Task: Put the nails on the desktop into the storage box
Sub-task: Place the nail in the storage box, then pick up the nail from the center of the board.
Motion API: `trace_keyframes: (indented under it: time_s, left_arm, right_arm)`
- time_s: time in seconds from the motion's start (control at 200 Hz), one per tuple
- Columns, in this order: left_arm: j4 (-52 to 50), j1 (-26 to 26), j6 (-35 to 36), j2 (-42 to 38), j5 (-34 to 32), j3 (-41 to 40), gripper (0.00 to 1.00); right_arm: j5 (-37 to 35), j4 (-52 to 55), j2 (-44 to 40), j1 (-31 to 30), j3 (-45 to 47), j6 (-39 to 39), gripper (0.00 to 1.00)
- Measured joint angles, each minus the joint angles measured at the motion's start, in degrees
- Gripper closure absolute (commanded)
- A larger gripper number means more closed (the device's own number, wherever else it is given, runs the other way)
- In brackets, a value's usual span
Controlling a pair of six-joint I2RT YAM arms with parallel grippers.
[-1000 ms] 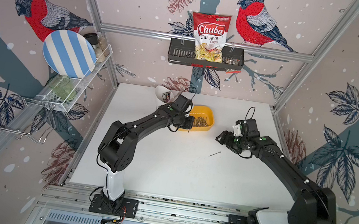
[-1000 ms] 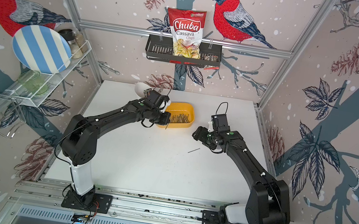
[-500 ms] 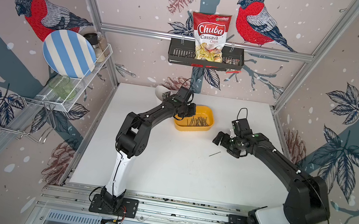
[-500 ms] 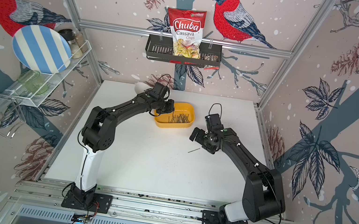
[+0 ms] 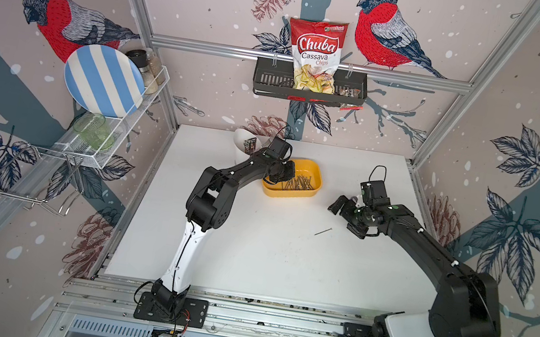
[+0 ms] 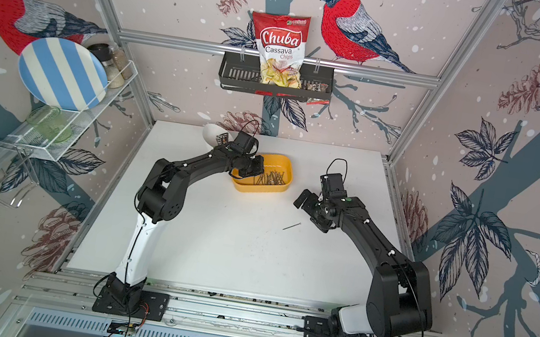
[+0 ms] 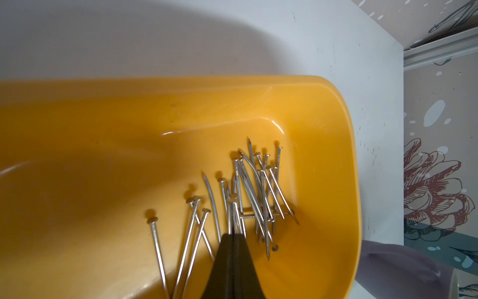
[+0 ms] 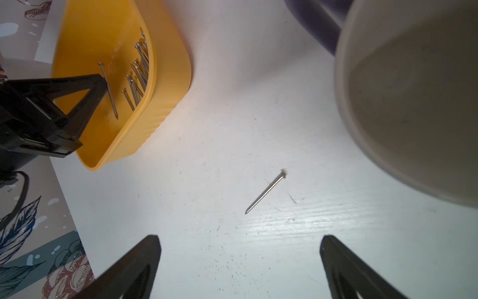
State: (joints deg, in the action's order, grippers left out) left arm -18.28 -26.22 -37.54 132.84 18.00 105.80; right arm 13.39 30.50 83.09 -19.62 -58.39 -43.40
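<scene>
Two arms reach across the desktop (image 5: 264, 261) toward the storage box (image 5: 290, 195), which sits near the back edge. A white mug (image 5: 241, 139) stands just left of the box and slightly behind it; whether the two touch cannot be told. The left gripper (image 5: 280, 174) hangs over the left end of the box with its jaws pressed together on a pinched nail (image 8: 110, 97). The right wrist view shows this nail crossing the fingertips above the inside of the box. The heap of nails (image 7: 258, 191) lies crisscrossed on the box floor toward its right end, near the right wall. A loose nail (image 5: 323, 231) lies flat on the bare desktop, in front of the box and to its right, well apart from it. The right gripper (image 5: 346, 215) hovers to the right of the box, near the loose nail but not touching it. Its jaws are spread wide and hold nothing.
</scene>
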Motion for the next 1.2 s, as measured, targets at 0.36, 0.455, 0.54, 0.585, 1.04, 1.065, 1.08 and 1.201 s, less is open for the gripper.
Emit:
trace_keyframes:
  time_s: [0.36, 0.455, 0.54, 0.585, 1.04, 1.065, 1.08, 1.201]
  left_arm:
    - [0.0, 0.4, -1.7, 1.0, 1.9, -1.2, 0.88]
    - [0.1, 0.4, -1.9, 0.8, 2.0, -1.9, 0.75]
    - [0.0, 0.4, -2.5, 0.1, 1.9, -2.8, 0.73]
    - [0.0, 0.4, -2.5, -0.6, 1.9, -3.3, 0.72]
    - [-0.5, -1.0, 0.6, -9.1, 1.2, -4.2, 0.64]
    - [-0.5, -1.0, 0.9, -9.6, 1.2, -4.3, 0.64]
    - [-0.5, -1.0, 1.1, -9.8, 1.2, -4.4, 0.64]
    - [-0.6, -1.3, 1.9, -10.9, 0.7, -5.4, 0.63]
  right_arm:
    - [0.2, 3.2, 6.6, -0.8, -2.3, 0.2, 0.0]
    - [0.2, 4.1, 7.4, -0.9, -2.4, 0.2, 0.0]
    - [0.1, 4.5, 8.4, -0.9, -2.4, 0.0, 0.0]
    - [0.0, 4.6, 9.3, -0.9, -2.4, -0.1, 0.0]
    - [0.9, 4.4, 15.1, -1.0, -3.6, -3.2, 0.06]
    - [0.8, 4.5, 15.1, -1.0, -3.7, -3.2, 0.06]
    - [0.8, 4.5, 15.1, -1.0, -3.8, -3.3, 0.06]
    - [0.3, 4.6, 13.9, -1.0, -4.2, -3.4, 0.06]
